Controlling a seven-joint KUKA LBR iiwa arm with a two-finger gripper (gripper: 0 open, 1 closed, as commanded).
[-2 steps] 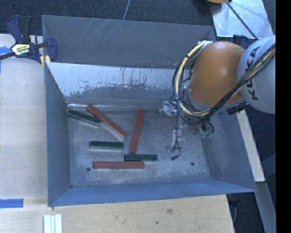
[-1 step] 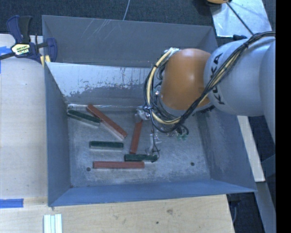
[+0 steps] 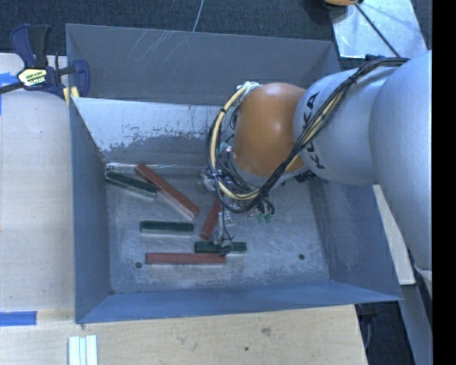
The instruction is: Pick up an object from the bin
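i'm hovering my gripper [image 3: 225,238] low over the short dark green bar [image 3: 237,246], lying near-centre in the bin [image 3: 90,204], just beside a long red-brown bar [image 3: 185,258]. open or closed, i can't tell. nothing's lifted yet; grasping and raising are left.

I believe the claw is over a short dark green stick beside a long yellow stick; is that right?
Not quite: the camera view shows the long stick is reddish-brown, not yellow; the claw is over the short dark green stick beside it.
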